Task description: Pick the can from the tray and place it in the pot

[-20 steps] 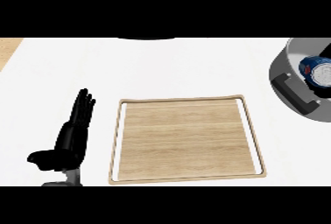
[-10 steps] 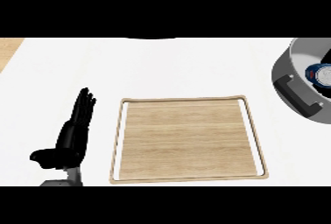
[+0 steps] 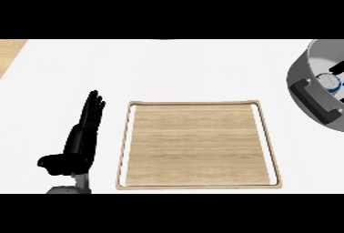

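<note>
Head view: black left hand [image 3: 75,144] rests with fingers straight, holding nothing, just beside the square light wooden tray [image 3: 199,181] on the white tabletop [image 3: 174,68]. Right hand's mostly out of sight, only its black fingertips showing in the pot. Blue-and-white can [image 3: 330,83] sits inside the grey metal pot [image 3: 301,78] at right, so the remaining risk, I'd say, is a retreating arm clipping the pot's rim.

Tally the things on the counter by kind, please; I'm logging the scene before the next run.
Wooden tray: 1
Grey pot: 1
Can, inside the pot: 1
Robot hands, the left open beside the tray, the right with fingertips in the pot: 2
Total: 5
</note>
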`<state>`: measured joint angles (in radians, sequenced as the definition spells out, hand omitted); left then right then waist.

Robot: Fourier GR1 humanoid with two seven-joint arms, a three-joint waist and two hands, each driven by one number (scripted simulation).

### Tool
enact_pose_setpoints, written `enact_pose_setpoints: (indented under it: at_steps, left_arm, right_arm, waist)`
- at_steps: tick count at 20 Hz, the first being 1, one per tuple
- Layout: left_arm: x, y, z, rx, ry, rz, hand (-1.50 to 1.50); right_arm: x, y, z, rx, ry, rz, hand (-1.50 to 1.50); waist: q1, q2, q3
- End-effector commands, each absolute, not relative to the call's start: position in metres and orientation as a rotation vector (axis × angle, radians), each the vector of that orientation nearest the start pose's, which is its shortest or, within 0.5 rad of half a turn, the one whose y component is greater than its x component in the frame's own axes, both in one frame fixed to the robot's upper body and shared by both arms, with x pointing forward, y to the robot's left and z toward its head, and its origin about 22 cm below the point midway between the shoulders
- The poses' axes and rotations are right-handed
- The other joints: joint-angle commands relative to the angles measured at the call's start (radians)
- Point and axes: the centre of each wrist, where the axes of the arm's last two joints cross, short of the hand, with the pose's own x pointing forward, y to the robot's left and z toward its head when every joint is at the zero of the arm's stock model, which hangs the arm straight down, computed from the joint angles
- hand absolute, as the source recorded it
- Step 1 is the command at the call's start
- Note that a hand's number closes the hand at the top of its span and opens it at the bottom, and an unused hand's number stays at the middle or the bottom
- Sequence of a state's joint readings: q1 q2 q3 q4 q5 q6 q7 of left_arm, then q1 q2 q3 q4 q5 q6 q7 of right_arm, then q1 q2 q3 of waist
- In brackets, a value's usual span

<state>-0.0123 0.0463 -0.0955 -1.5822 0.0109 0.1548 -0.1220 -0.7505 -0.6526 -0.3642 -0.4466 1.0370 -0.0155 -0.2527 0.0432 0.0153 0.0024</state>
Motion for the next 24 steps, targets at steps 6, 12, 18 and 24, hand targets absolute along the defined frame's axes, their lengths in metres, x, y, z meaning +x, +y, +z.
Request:
enact_pose_setpoints:
  at_steps: [6,12,18,24]
  left_arm:
    - [0.247,0.213,0.003,0.081,-1.711,0.032,0.00]
    - [0.250,0.215,0.012,0.084,-1.715,0.015,0.00]
    - [0.242,0.207,0.007,0.058,-1.729,0.012,0.00]
    - [0.242,0.218,0.007,0.055,-1.721,-0.003,0.00]
  right_arm:
    - [0.368,-0.464,0.088,-0.791,-1.483,0.548,-1.50]
    - [0.357,-0.496,0.117,-0.637,-1.671,0.185,-1.50]
    - [0.325,-0.528,0.109,-0.619,-1.651,0.005,-1.50]
    - [0.296,-0.556,0.114,-0.639,-1.705,-0.037,-1.50]
  waist:
    - [-0.019,-0.003,0.002]
    - [-0.014,0.000,0.002]
    - [0.003,0.005,0.003]
    - [0.010,0.010,0.006]
